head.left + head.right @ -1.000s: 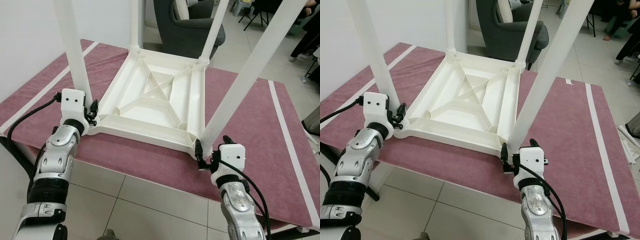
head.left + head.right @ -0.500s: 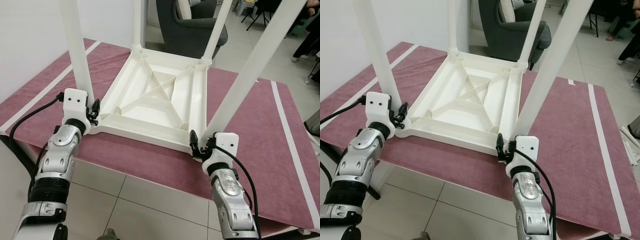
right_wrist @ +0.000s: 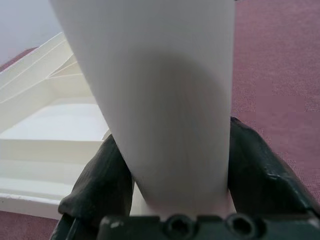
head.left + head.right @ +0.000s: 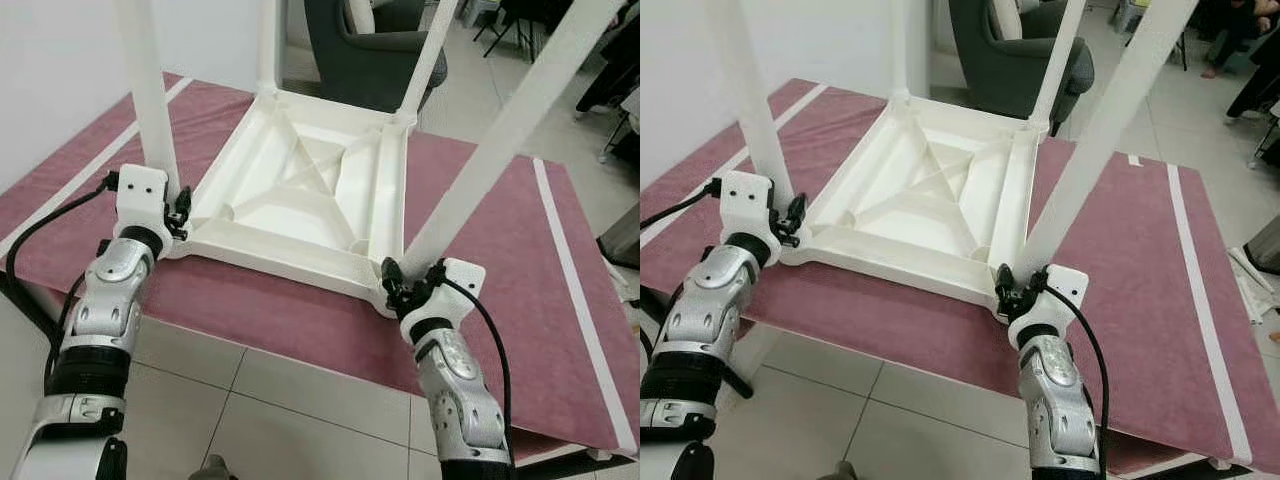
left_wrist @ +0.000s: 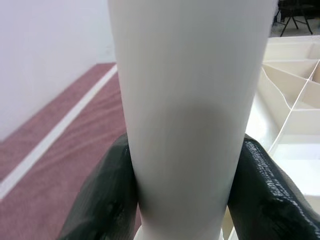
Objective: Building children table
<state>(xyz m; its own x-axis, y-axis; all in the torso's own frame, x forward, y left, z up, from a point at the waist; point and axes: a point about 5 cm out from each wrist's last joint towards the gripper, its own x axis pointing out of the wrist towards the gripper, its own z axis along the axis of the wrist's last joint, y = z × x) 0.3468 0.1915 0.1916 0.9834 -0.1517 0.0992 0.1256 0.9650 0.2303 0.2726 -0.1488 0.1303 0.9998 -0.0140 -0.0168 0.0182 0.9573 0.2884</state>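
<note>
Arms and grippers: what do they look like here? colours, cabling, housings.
Both arms are silver, jointed metal segments with black bands. Each wrist ends in a white boxy housing with small dark dots. The left gripper and right gripper have black fingers, matte and textured in the wrist views. A black cable loops from the left housing; another runs along the right forearm.

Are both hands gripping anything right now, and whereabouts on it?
Yes. The left hand clamps the near-left leg of the upside-down white table just above its base; the right hand clamps the near-right leg, also at the base.
</note>
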